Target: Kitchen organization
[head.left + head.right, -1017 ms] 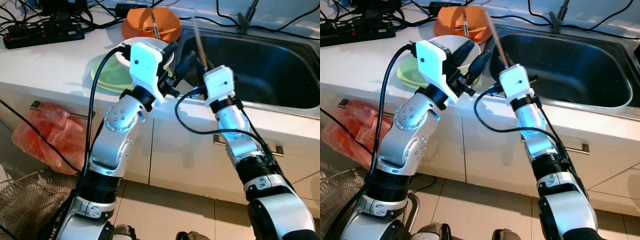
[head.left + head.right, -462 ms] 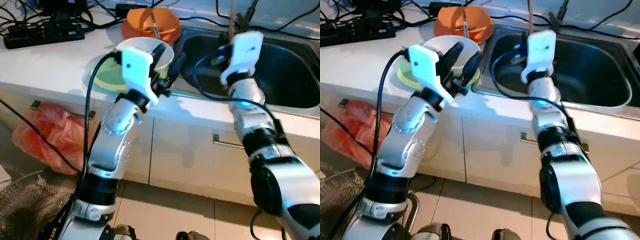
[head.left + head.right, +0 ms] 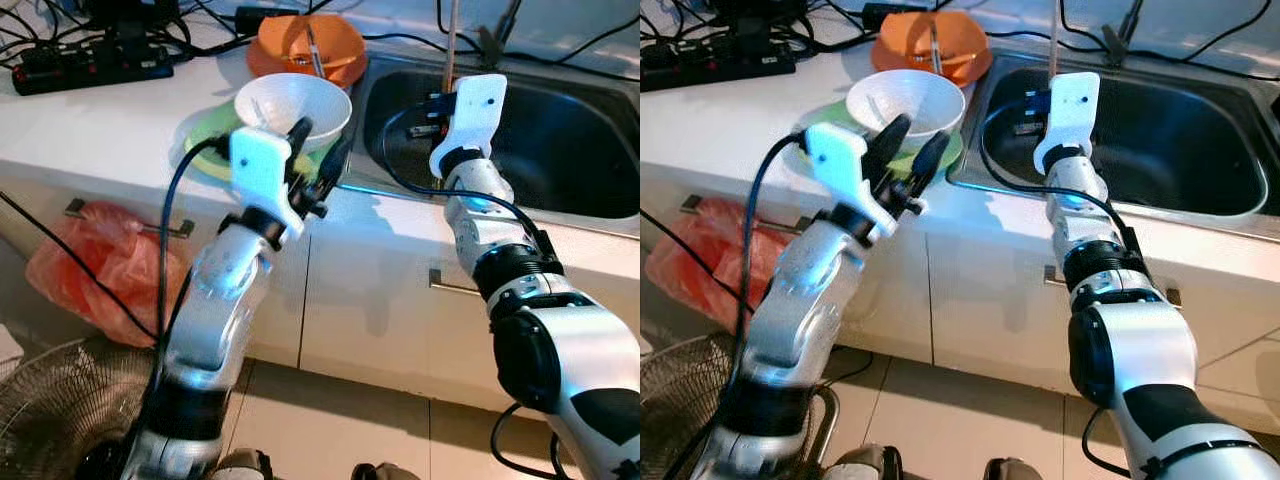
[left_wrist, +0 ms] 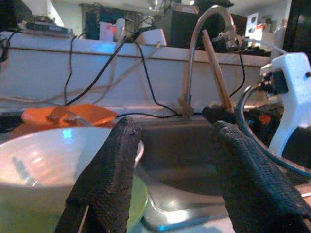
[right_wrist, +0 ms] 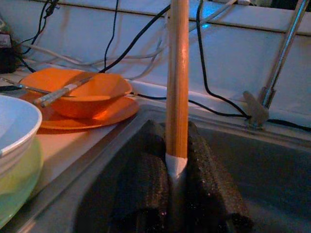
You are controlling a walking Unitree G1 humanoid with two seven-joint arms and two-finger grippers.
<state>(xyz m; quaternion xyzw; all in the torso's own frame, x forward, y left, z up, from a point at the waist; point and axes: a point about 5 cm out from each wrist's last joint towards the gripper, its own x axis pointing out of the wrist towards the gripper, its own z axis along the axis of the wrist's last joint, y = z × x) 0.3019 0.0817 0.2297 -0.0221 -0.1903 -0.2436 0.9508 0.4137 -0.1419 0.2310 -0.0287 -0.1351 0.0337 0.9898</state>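
kitchen, steel sink, white counter, cabinets

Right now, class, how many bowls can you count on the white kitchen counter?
2. A white ceramic bowl sits on a green plate near the counter's front edge; an orange plastic bowl sits behind it, beside the steel sink.

Looking along two black fingers spread wide apart, with a white bowl sitting on a green plate just beyond. Facing a steel sink, its curved faucet, and an orange bowl farther back.
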